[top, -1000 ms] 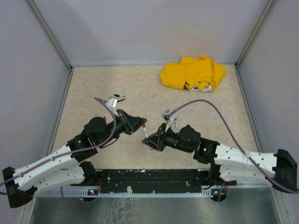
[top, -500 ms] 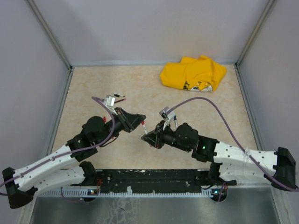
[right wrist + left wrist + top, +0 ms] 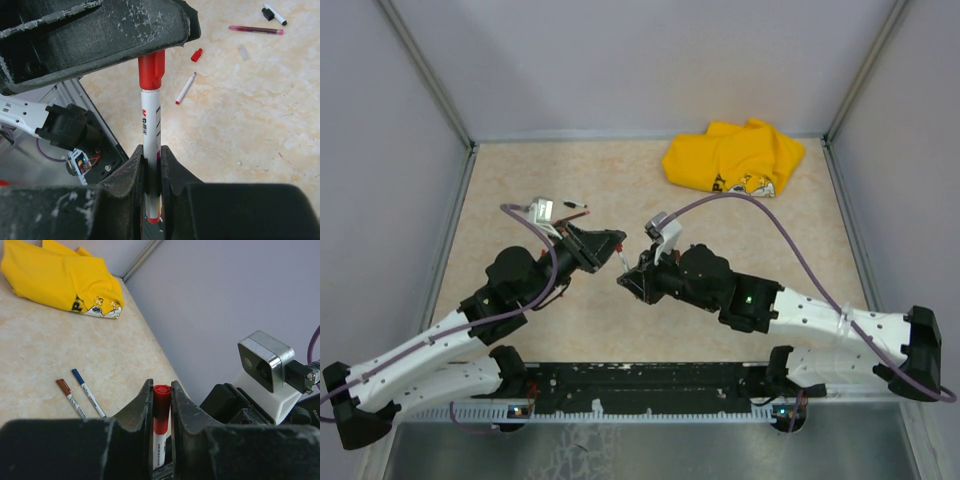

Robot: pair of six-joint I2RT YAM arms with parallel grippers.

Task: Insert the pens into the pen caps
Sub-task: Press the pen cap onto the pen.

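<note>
Overhead view: two arms reach in from the near corners, elbows bent, and meet over the middle of the bench (image 3: 520, 180). The left end effector (image 3: 616, 243) and the right end effector (image 3: 629, 284) point at each other, nearly tip to tip. One yellow cloth (image 3: 732, 158) lies far right. What they hold is too small to tell here.

Left wrist view: the left end effector pinches one red cap (image 3: 161, 392), which sits on the end of a white pen (image 3: 159, 446). Two more pens lie side by side on the bench: a brown-capped pen (image 3: 70, 399) and a blue-capped pen (image 3: 88, 399).

Right wrist view: the right end effector is pressed onto the white pen's barrel, held upright. This view also shows one loose red cap (image 3: 197, 54), one red-tipped pen (image 3: 185, 88), one magenta pen (image 3: 256, 30), and one short white pen (image 3: 276, 16) beside a black cap (image 3: 268, 14).
</note>
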